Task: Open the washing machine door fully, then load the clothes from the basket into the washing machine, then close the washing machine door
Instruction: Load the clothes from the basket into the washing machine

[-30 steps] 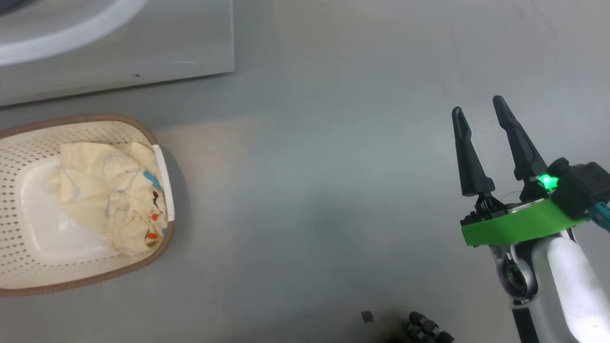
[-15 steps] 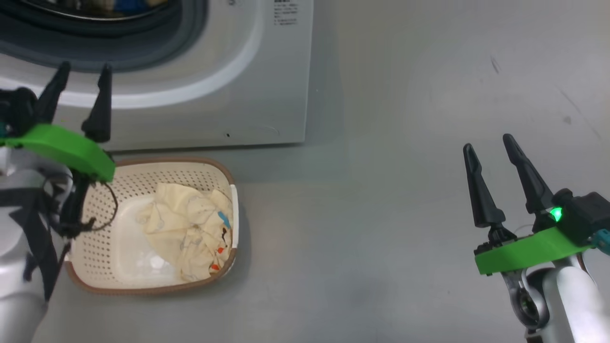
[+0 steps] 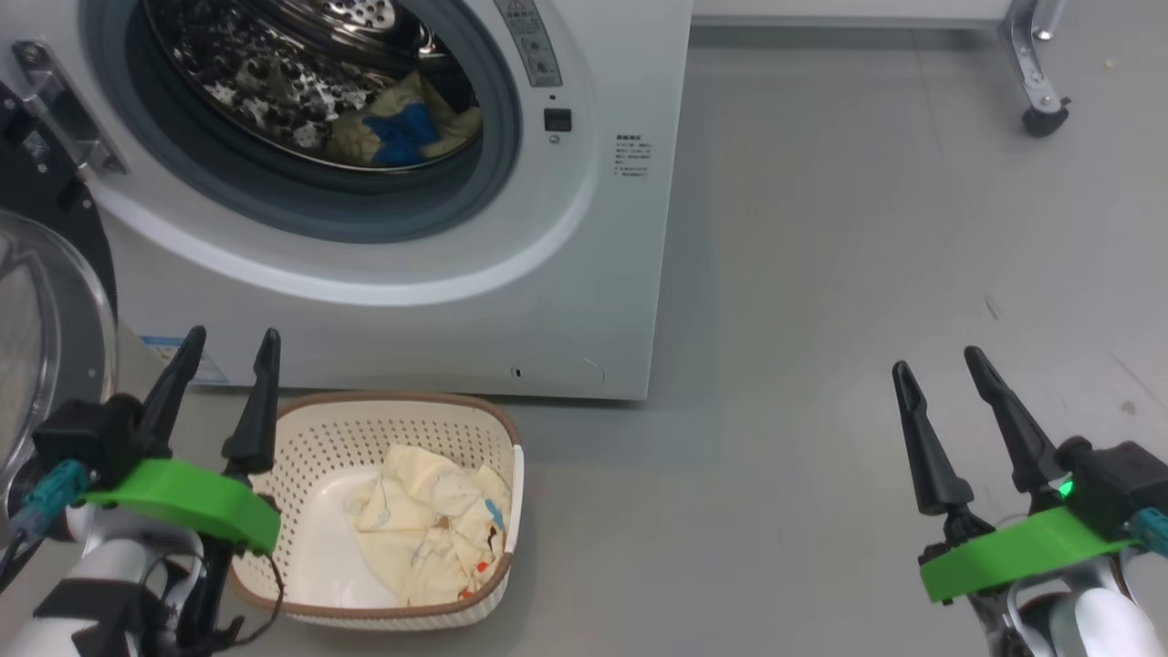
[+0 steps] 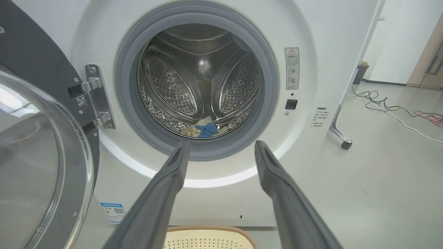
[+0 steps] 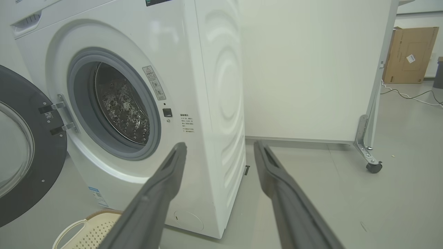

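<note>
The washing machine (image 3: 593, 274) stands with its door (image 3: 41, 338) swung open at the left, and a cream and blue garment (image 3: 401, 132) lies in the steel drum (image 4: 200, 79). On the floor before the machine sits the basket (image 3: 392, 401), holding pale cream clothes (image 3: 424, 538). My left gripper (image 3: 230, 339) hovers open and empty by the basket's left rim, and its fingers (image 4: 173, 173) point at the drum opening. Far to the right, over bare floor, my right gripper (image 3: 936, 362) is open and empty too. The right wrist view also shows the door (image 5: 20, 148) and the basket (image 5: 90, 231).
A white panel on a castor foot (image 5: 373, 167) stands right of the machine; the same castor foot (image 3: 1036, 109) shows at the back. Cables (image 4: 380, 103) trail on the floor and a cardboard box (image 5: 410, 55) stands far back. Grey floor (image 3: 821, 319) spreads to the right.
The head camera has tilted up, so the whole picture has shifted: the drum opening and the door now show. The left gripper has come into view. Both grippers stay open.
</note>
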You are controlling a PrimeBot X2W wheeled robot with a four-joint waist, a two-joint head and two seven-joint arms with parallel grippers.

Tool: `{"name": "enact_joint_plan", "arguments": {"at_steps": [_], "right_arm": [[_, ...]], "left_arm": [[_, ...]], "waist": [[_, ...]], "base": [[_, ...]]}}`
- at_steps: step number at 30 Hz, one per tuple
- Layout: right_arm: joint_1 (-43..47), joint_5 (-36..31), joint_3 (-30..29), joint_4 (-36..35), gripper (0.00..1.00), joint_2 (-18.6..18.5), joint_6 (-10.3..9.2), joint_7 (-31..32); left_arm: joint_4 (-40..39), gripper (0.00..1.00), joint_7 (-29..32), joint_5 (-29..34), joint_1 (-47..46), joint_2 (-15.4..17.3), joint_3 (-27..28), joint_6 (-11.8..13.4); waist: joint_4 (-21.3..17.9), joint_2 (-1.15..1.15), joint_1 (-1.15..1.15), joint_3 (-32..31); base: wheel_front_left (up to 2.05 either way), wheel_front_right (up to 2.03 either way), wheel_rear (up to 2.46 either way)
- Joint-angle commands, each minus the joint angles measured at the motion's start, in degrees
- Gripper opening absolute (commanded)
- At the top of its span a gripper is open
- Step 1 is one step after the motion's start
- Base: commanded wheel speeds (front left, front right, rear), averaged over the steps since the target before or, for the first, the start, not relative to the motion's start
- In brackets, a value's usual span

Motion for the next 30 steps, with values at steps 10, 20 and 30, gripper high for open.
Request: {"name": "enact_joint_plan", "arguments": {"at_steps": [10,20,30], "right_arm": [[3.03,0.52,0.05,-2.87,1.0,0.47,-0.16,-0.05],[4.6,1.14,-0.32,-3.37,1.0,0.85,-0.16,-0.19],[4.71,1.07,-0.36,-3.19,1.0,1.07,-0.16,-0.27]], "left_arm": [[-11.47,1.0,0.13,0.7,8.32,1.69,2.09,7.78],[-14.23,1.0,-0.5,1.13,13.6,-0.58,2.23,9.91],[-13.04,1.0,-0.75,2.21,14.6,-1.52,3.4,8.99]], "waist": [[2.72,-0.01,0.01,-5.3],[2.26,-0.01,0.01,-5.92],[1.51,-0.01,0.01,-5.74]], "base": [[0.0,0.0,0.0],[0.0,0.0,0.0],[0.0,0.0,0.0]]}}
